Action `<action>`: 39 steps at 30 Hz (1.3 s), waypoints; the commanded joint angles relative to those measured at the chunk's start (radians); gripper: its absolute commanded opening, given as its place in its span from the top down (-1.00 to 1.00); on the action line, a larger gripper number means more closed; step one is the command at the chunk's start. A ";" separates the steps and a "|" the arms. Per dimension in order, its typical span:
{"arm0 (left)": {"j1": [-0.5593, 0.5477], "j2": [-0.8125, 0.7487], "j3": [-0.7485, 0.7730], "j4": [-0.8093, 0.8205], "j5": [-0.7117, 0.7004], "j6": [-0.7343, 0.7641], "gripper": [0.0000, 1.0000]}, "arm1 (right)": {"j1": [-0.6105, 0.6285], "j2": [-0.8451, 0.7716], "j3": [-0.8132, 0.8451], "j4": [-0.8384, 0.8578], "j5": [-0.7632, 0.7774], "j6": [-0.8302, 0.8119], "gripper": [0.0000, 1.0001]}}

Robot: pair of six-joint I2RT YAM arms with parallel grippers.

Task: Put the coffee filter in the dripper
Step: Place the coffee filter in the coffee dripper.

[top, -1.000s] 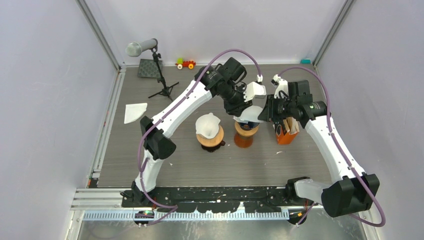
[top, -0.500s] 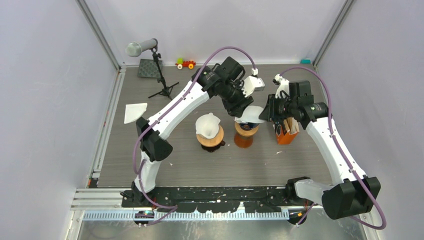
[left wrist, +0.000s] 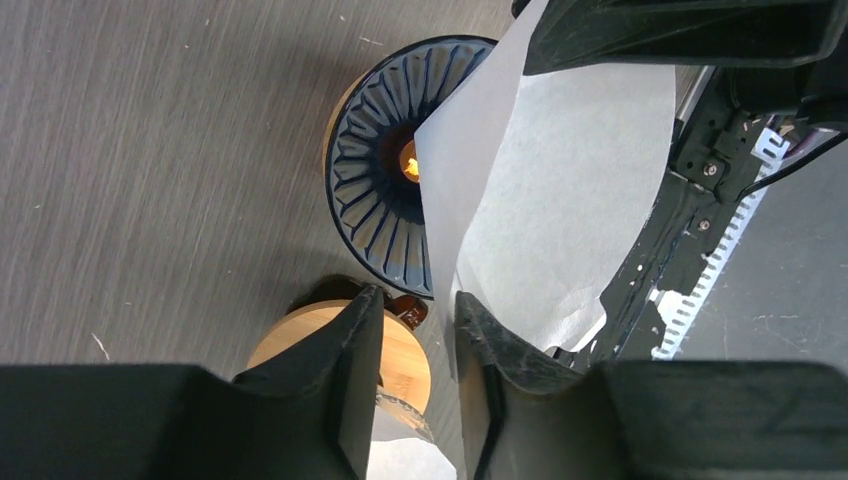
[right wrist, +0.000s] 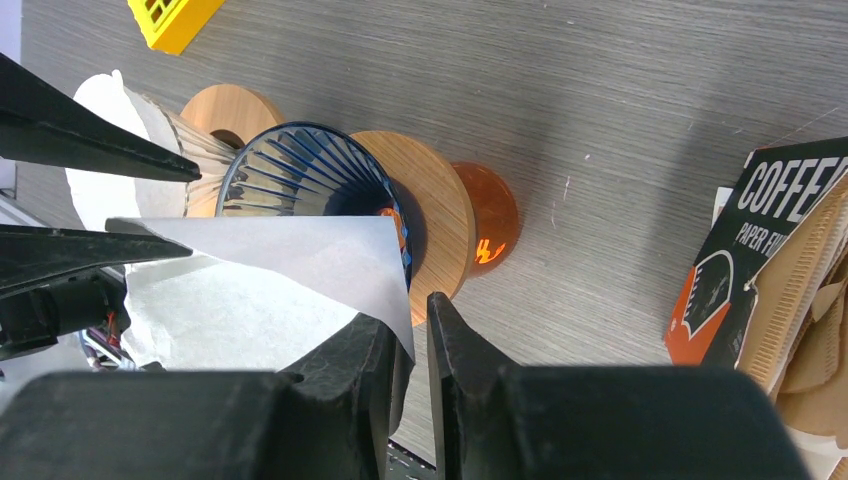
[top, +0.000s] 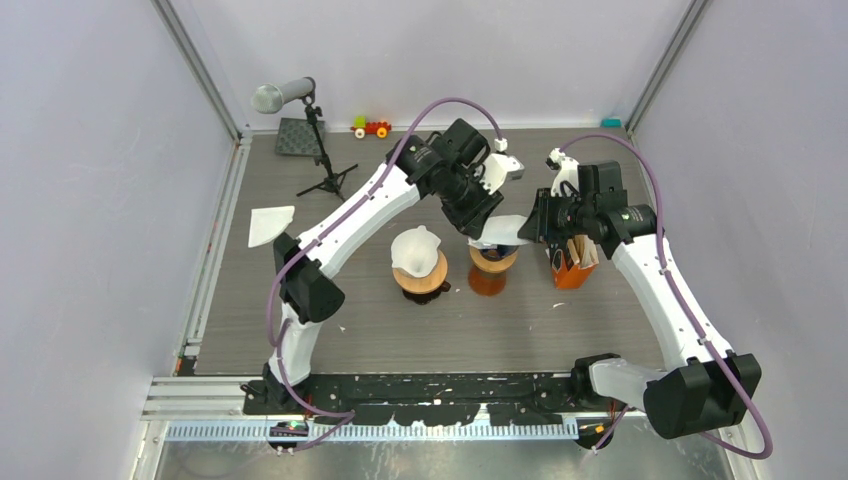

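Gently — right claw pinching a corner of the coffee filter over the dripper, left claw apart at its edge — open the cone, then lower it centred

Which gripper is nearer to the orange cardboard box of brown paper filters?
Right. The right gripper, pinching the white paper filter, is just beside the orange cardboard box. The left gripper is on the filter's far side, farther from the box.
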 commanded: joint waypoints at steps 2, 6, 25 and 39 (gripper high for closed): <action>0.003 -0.057 -0.002 0.024 0.011 -0.046 0.51 | -0.002 -0.020 0.007 0.039 0.013 0.004 0.54; 0.002 -0.052 0.008 0.025 0.027 -0.046 0.85 | -0.002 -0.017 0.010 0.035 0.013 0.000 0.44; 0.003 0.022 0.165 -0.117 0.076 0.338 1.00 | -0.002 -0.022 0.122 -0.037 0.027 -0.045 -0.14; 0.002 0.051 0.196 -0.208 0.142 0.429 1.00 | -0.019 -0.017 0.146 -0.039 -0.042 -0.028 -0.15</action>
